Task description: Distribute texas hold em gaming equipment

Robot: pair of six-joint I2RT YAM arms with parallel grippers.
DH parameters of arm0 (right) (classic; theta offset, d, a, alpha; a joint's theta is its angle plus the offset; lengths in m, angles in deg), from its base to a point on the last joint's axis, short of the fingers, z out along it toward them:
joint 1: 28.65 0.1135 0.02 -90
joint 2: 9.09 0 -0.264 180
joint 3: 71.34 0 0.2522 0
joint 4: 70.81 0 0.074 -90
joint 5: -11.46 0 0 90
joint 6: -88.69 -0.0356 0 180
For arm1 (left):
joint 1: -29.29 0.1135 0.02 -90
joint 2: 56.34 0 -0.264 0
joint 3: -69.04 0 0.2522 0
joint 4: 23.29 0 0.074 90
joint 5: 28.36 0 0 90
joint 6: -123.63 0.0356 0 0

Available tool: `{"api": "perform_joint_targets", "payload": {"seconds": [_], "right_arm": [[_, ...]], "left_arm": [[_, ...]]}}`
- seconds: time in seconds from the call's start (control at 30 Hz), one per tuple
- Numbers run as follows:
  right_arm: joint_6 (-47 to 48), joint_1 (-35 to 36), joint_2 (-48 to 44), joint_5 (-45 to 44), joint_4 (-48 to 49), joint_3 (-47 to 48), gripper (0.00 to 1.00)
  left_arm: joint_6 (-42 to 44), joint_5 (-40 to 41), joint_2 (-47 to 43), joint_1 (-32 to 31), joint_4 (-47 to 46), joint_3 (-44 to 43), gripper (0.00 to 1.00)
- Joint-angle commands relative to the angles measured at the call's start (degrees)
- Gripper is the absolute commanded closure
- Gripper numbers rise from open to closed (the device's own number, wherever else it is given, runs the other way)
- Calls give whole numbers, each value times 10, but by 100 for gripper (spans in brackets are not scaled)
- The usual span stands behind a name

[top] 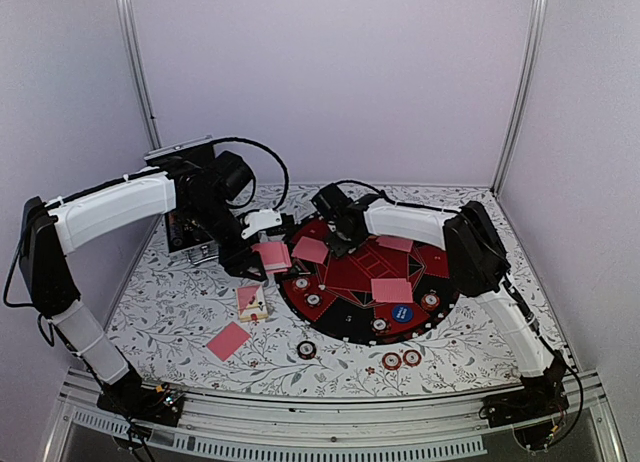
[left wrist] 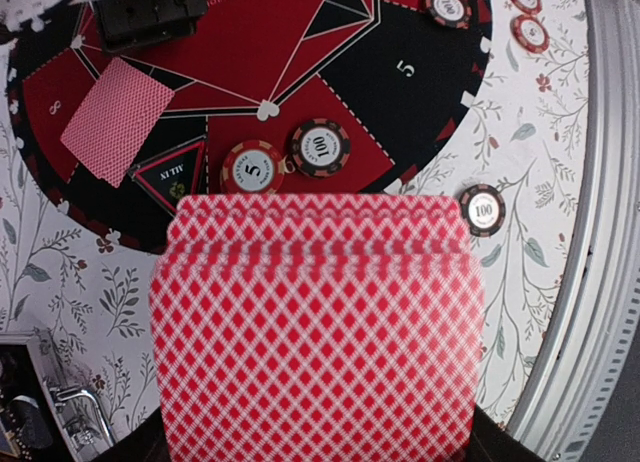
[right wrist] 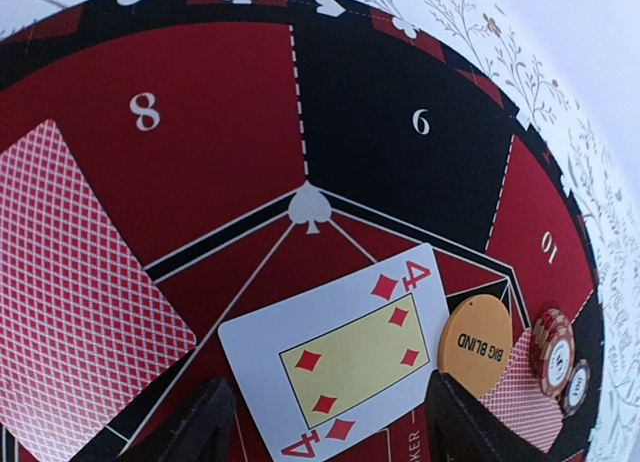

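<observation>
At the bottom of the right wrist view, the four of diamonds point(right wrist: 345, 357) lies face up on the round poker mat point(right wrist: 380, 72). It sits between the jaws of the right gripper point(right wrist: 328, 412), which stand wide and clear of its edges. The orange big blind disc point(right wrist: 477, 344) sits just beside its right edge. Your left gripper point(top: 262, 252) has its jaws closed on the deck of pink-backed cards point(left wrist: 315, 322), slightly fanned, at the mat's left rim in the top view. Expect each card to be light, thin, bendy and slick. A card lying flat offers no edge to pinch, so you will likely do better taking one by a short edge off the held deck. The chips point(left wrist: 253, 168) look small and stiff; take them across the rim.
</observation>
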Motion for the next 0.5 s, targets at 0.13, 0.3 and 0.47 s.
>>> {"api": "perform_joint_targets", "payload": {"seconds": [0.13,0.3,0.47], "right_arm": [[-64,-43,-66,179,-35,-37,16],[-137,-95,-178,329,18,-169,12],[-179,-109,-254,400,82,-277,12]], "left_arm": [[6,-12,-16,7,-6,-3,100],[6,-12,-18,7,-7,-3,100],[6,-13,-19,7,-8,-2,100]]}}
